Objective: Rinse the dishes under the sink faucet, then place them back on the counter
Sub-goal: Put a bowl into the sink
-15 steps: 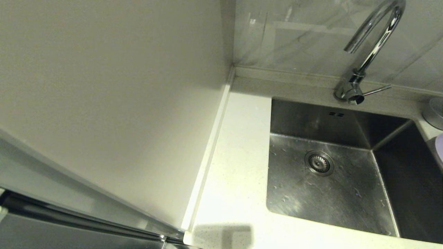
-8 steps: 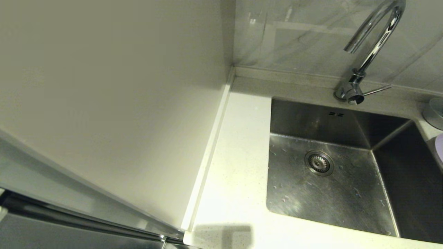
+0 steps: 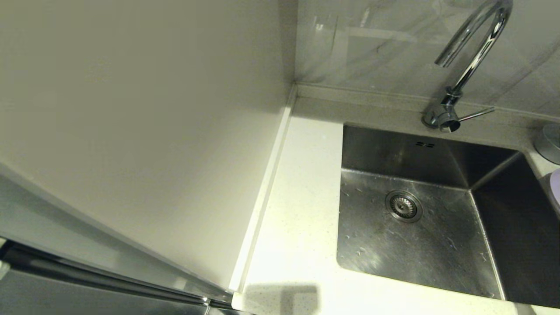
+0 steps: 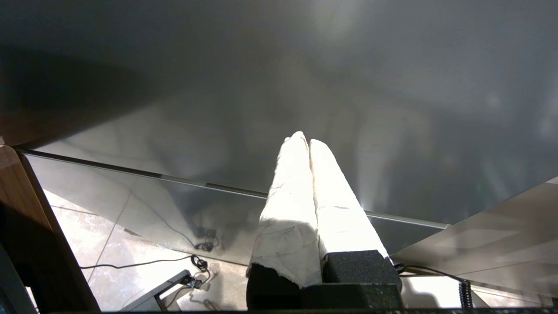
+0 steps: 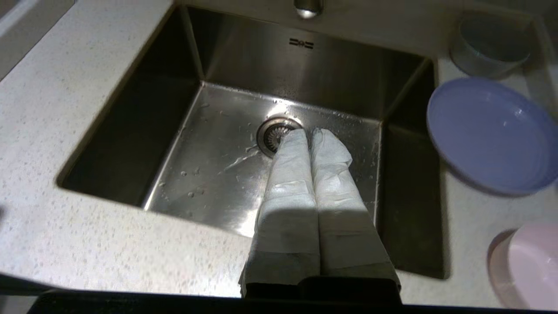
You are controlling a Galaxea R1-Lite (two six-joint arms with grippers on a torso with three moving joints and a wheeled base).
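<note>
Your right gripper (image 5: 310, 133) hangs above the sink (image 5: 130, 100), on its near side, pointing down and forward toward the basin floor. Its two white-wrapped fingers (image 5: 290, 174) lie pressed flat together along their whole length, tips meeting with no gap, and nothing is caught between them. Your left gripper (image 4: 305, 141) is parked well away from the sink, low down in front of a dark cabinet face, its padded fingers (image 4: 292, 196) likewise closed against each other and empty. Neither arm shows in the head view.
</note>
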